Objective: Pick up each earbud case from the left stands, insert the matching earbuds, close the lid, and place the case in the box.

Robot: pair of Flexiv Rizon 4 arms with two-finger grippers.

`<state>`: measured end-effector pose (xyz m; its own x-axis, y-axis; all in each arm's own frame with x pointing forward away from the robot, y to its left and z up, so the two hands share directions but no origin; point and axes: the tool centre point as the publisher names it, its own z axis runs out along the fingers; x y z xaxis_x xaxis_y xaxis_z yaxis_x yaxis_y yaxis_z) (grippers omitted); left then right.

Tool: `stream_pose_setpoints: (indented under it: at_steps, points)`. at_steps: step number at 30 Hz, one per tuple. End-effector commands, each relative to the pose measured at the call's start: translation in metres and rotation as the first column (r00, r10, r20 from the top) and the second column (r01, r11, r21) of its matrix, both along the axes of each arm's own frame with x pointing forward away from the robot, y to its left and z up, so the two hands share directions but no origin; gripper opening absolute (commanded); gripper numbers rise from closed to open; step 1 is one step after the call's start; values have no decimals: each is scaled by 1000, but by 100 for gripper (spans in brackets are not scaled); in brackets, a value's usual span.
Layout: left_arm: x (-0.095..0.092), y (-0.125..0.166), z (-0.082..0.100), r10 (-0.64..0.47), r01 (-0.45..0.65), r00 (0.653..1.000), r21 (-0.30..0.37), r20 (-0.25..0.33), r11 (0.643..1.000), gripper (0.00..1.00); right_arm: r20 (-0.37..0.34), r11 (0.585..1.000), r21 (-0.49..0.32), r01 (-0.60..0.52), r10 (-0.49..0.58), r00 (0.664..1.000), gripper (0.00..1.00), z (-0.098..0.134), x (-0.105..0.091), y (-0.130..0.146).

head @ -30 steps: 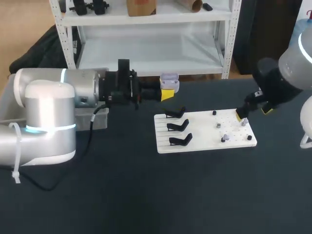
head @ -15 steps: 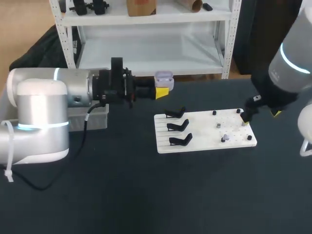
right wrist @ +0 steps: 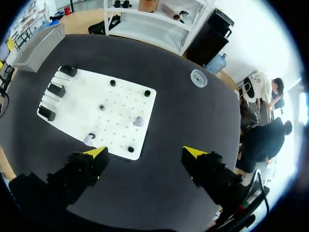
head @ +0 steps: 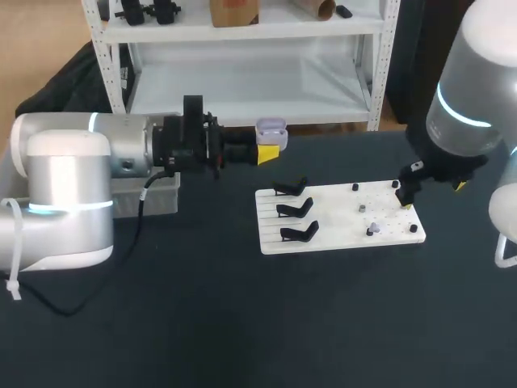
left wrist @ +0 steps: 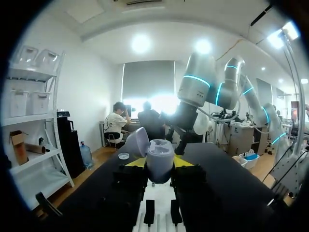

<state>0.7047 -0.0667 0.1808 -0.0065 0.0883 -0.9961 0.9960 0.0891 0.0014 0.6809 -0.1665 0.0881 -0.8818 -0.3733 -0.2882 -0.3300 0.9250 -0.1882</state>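
While its lid stands tipped back and open, the earbud case (left wrist: pixel 159 162) shows as a small rounded shell of pale lilac, its hollow facing upward. It sits upright between the yellow tips of the left gripper (head: pixel 269 153), which clamps it from both sides, the fingers set only as far apart as the case is wide. In the head view the case is held in the air above the dark table (head: pixel 202 323), at about eleven o'clock from the white board (head: pixel 339 220).

Three black stands (head: pixel 295 209) line the board's nine o'clock side, all bare. Two small pale earbuds (right wrist: pixel 138 121) rest among the peg holes toward its three o'clock half, one near the three o'clock edge, the other nearer the six o'clock edge.

The right gripper (right wrist: pixel 145 154) hangs over the board's two o'clock corner with its fingers spread wide, grasping nothing and touching nothing; the nearer earbud lies just ahead of one tip.

A grey box (head: pixel 157 198) sits at about nine o'clock from the board, partly behind the left arm.
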Motion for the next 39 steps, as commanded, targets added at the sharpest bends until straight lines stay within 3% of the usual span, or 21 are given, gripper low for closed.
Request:
stream_pose_setpoints:
  at_steps: [1,11,13,14,15,17,19,31,39]
  points:
    - [-1,0,-1,4,-4,1000,-3,2,1000,0,11,998,-66,-5,6,1000,100,-6,4,4]
    - [-1,0,-1,4,-4,1000,-3,2,1000,0,-50,995,-97,-6,1,999,99,-24,2,18]
    - [-1,0,-1,4,-4,1000,-3,2,1000,0,-68,996,-88,-8,2,998,90,-27,3,19]
    - [-1,0,-1,4,-4,1000,-3,2,1000,0,-78,996,-92,-14,7,997,80,-29,3,21]
    - [-1,0,-1,4,-4,1000,-3,2,1000,0,-88,995,-99,-11,2,996,61,-31,2,23]
    - [-1,0,-1,4,-4,1000,-3,2,1000,0,-116,997,-80,-7,-2,993,50,-33,3,25]
    - [-1,0,-1,4,-4,1000,-3,2,1000,0,-121,995,-95,7,-18,992,46,-35,4,26]
    - [-1,0,-1,4,-4,1000,-3,2,1000,0,-137,989,-131,72,-90,986,50,-44,20,20]
    - [-1,0,-1,4,-4,1000,-3,2,1000,0,-138,987,-141,77,-96,986,47,-52,27,18]
